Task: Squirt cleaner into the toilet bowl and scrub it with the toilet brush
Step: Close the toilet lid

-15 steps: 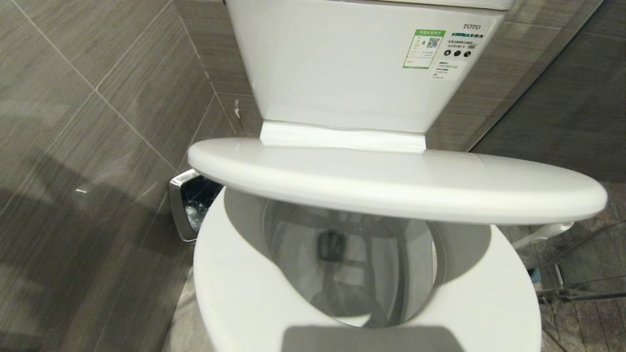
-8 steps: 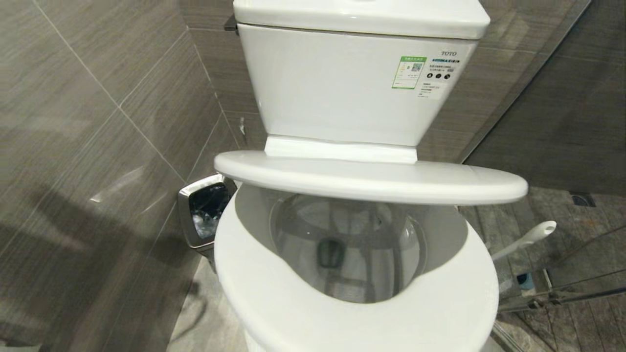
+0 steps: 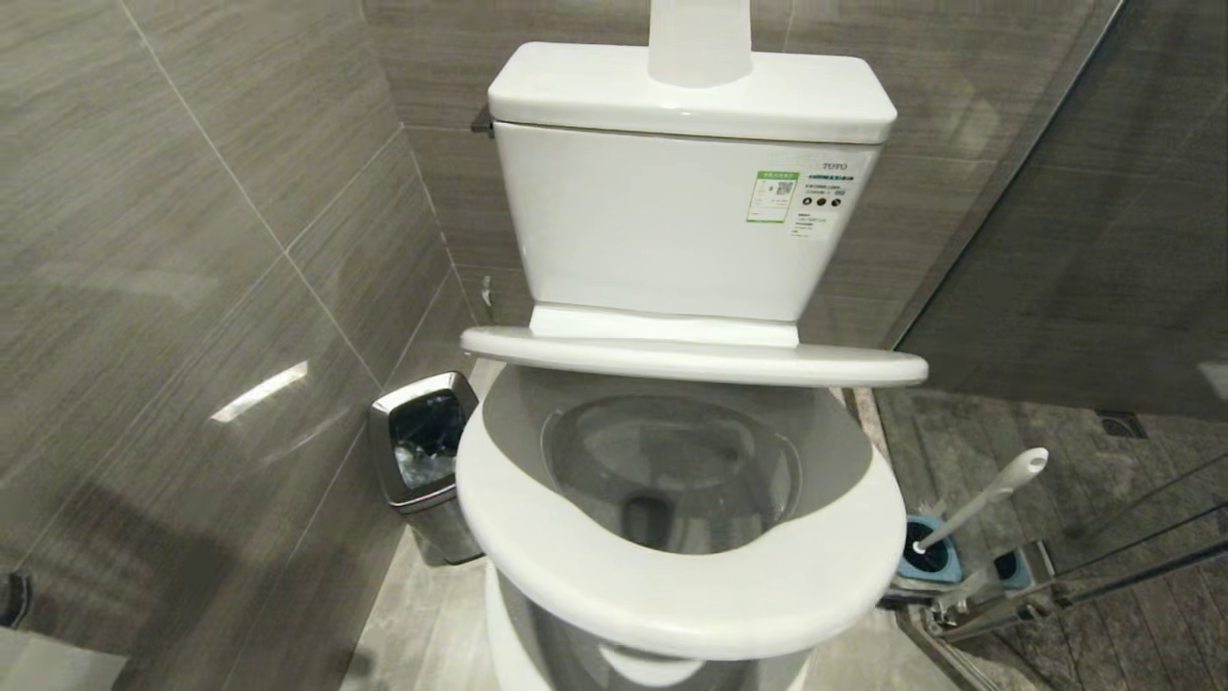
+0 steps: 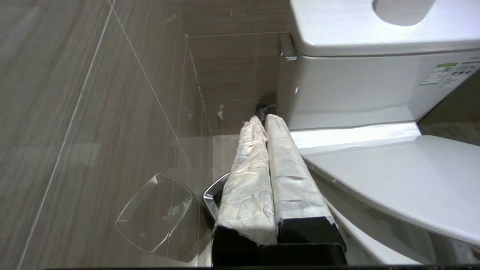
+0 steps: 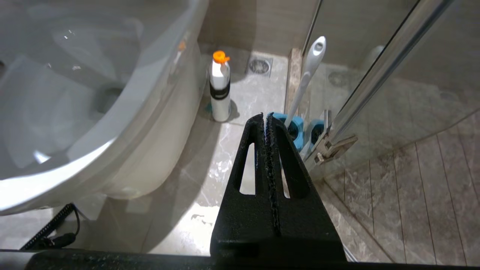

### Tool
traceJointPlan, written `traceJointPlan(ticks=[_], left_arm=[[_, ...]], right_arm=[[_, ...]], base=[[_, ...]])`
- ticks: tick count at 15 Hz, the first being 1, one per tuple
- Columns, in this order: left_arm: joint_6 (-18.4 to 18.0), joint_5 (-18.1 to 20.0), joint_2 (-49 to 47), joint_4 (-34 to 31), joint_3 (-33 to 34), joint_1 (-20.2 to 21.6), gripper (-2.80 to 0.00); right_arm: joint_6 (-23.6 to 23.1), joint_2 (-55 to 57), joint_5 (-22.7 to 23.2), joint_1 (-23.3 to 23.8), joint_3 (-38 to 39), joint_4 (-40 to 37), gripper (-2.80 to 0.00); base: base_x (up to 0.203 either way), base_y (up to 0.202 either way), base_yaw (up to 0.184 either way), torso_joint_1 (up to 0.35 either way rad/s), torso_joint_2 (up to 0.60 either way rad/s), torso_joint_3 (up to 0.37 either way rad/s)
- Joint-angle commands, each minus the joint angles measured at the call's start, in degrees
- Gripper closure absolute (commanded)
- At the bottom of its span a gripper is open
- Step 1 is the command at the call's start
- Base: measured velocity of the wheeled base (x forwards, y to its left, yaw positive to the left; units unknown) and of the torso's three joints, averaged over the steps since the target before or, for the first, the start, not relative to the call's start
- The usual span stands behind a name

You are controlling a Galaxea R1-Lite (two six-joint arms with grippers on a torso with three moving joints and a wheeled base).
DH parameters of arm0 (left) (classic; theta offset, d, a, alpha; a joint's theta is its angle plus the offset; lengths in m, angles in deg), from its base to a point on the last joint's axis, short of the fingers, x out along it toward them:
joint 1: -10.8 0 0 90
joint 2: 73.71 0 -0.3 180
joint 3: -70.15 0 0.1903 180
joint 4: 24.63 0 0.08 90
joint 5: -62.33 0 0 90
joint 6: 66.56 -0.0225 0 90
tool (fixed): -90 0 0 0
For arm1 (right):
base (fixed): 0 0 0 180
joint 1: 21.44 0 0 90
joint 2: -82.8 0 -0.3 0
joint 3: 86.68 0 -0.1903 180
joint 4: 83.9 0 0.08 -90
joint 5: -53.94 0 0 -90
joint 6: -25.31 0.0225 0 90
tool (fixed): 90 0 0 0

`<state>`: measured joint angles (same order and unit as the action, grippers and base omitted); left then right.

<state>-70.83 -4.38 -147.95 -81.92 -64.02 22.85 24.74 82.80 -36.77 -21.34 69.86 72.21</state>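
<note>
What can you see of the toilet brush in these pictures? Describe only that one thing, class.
The toilet brush has a long, slim white handle that looks like plastic, ending in a rounded, flattened tip with a small hole. It stands leaning in a blue holder on the floor to the right of the toilet, beside a glass partition. Its head is hidden inside the holder. No gripper touches it.

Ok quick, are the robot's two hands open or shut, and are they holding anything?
Left gripper: shut, holding nothing, beside the toilet tank.
Right gripper: shut, holding nothing, above the floor near the toilet brush.
</note>
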Motion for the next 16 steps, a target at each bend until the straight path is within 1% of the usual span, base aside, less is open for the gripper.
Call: traceJointPlan(ticks=[1, 4, 6, 8, 9, 10, 11, 12, 13, 14, 16], left_arm=[[0.0, 0.1, 0.8, -0.3, 0.5, -1.2, 0.00], [-0.4, 0.1, 2.2, -0.4, 2.8, -2.7, 0.00], [-0.8, 0.2, 4.3, -0.3, 5.4, -3.9, 0.00], [-0.3, 0.5, 7.4, -0.2, 8.8, -5.4, 0.00], [0.5, 1.9, 8.1, -0.2, 9.4, -6.6, 0.00], [1.7, 4.5, 8.1, -0.1, 9.0, -8.1, 0.00], [2.2, 6.5, 7.9, -0.2, 7.4, -9.4, 0.00], [2.4, 8.1, 7.1, -0.3, 5.5, -11.5, 0.00], [2.6, 9.1, 6.0, -0.6, 3.3, -14.9, 0.00], [2.8, 9.5, 5.3, -1.0, 1.6, -18.9, 0.00], [3.2, 9.8, 4.7, -1.3, 0.3, -27.8, 0.00]], right_arm=[[0.0, 0.0, 0.0, 0.0, 0.0, 0.0, 0.00], [0.0, 0.0, 0.0, 0.0, 0.0, 0.0, 0.00], [0.0, -0.1, 0.0, 0.0, 0.0, 0.0, 0.00], [0.0, -0.1, 0.0, 0.0, 0.0, 0.0, 0.00], [0.0, -0.1, 0.0, 0.0, 0.0, 0.0, 0.00], [0.0, -0.1, 0.0, 0.0, 0.0, 0.0, 0.00], [0.0, -0.1, 0.0, 0.0, 0.0, 0.0, 0.00], [0.0, -0.1, 0.0, 0.0, 0.0, 0.0, 0.00], [0.0, 0.0, 0.0, 0.0, 0.0, 0.0, 0.00], [0.0, 0.0, 0.0, 0.0, 0.0, 0.0, 0.00], [0.0, 0.0, 0.0, 0.0, 0.0, 0.0, 0.00]], base=[[0.000, 0.000, 0.000, 0.002, 0.00, 0.204], [0.000, 0.000, 0.000, 0.002, 0.00, 0.181], [0.000, 0.000, 0.000, 0.005, 0.00, 0.069], [0.000, 0.000, 0.000, -0.001, 0.00, 0.016], [0.000, 0.000, 0.000, 0.000, 0.00, 0.000], [0.000, 0.000, 0.000, 0.000, 0.00, 0.000], [0.000, 0.000, 0.000, 0.000, 0.00, 0.000], [0.000, 0.000, 0.000, 0.000, 0.00, 0.000], [0.000, 0.000, 0.000, 0.000, 0.00, 0.000], [0.000, 0.000, 0.000, 0.000, 0.00, 0.000], [0.000, 0.000, 0.000, 0.000, 0.00, 0.000]])
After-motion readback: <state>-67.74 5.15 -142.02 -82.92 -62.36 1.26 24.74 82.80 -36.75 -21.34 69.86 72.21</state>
